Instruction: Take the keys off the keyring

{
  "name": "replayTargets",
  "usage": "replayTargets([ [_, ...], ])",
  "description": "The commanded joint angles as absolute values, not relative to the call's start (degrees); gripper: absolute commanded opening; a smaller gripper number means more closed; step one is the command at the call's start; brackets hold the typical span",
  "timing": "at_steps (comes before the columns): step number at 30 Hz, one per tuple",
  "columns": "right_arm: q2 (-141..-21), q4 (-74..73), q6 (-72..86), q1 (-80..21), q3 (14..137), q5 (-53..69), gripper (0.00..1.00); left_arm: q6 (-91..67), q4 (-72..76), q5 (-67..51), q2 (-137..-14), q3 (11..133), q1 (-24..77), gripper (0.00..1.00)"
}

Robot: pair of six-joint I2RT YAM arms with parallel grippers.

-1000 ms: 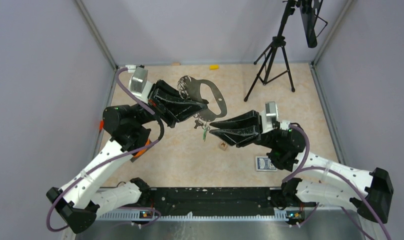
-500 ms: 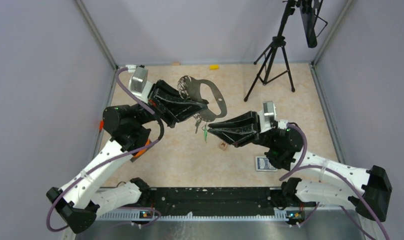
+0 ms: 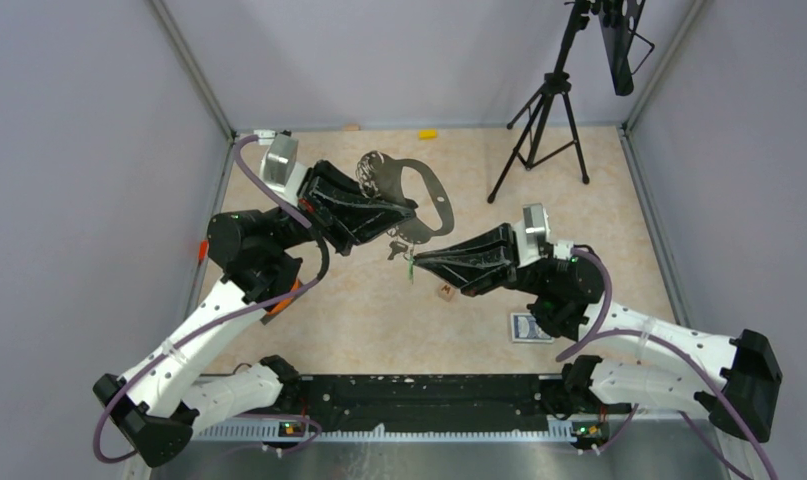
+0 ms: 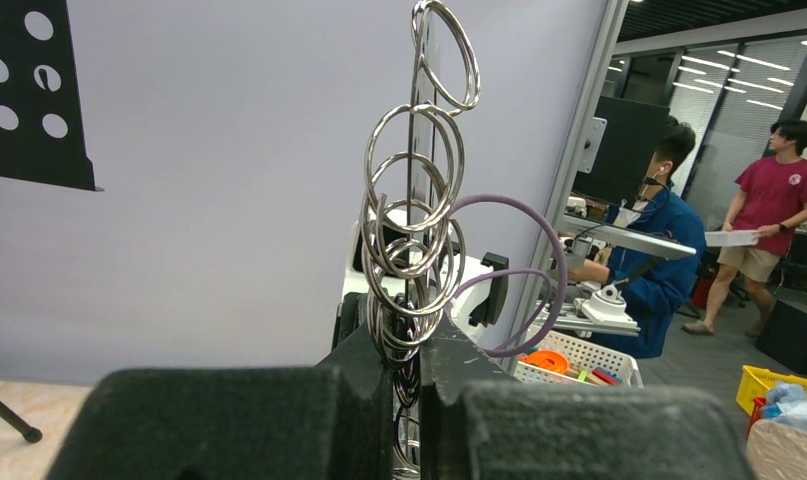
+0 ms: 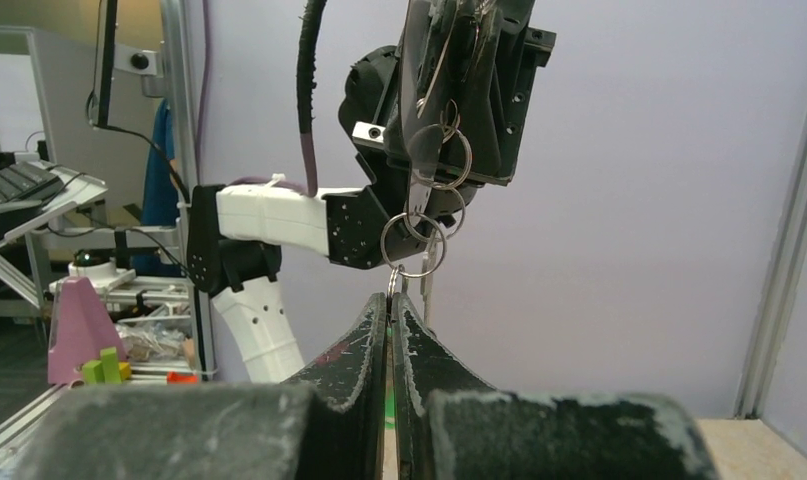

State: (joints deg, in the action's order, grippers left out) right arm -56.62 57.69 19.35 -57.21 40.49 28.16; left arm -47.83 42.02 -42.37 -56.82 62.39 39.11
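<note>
Both arms (image 3: 229,300) are raised and bent inward, tips nearly meeting. The left hand (image 3: 411,220) is clamped shut and pointed rightward; the right hand (image 3: 417,258) is pinched shut and pointed leftward

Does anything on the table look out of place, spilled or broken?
Nothing stands out. The keyring is held above the table by the left gripper; its keys hang below, at the shut right gripper. Nothing spilled or damaged.

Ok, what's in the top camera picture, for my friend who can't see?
Above a beige table, the left gripper holds a grey keyring, and the right gripper is shut on the small keys hanging beneath it.
</note>
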Motion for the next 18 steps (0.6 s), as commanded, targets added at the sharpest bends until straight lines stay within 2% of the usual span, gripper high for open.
replayTargets([
  [1,-54.38,56.75,16.34,-56.78,41.80,28.71,0.00,-47.17,43.86,-40.68,-56.25,62.24,39.29,0.00],
  [18,-51.30,52.50,12.25,-56.82,42.23,27.37,0.00,-46.89,42.78,-39.73,-55.90,61.44,39.29,0.00],
])
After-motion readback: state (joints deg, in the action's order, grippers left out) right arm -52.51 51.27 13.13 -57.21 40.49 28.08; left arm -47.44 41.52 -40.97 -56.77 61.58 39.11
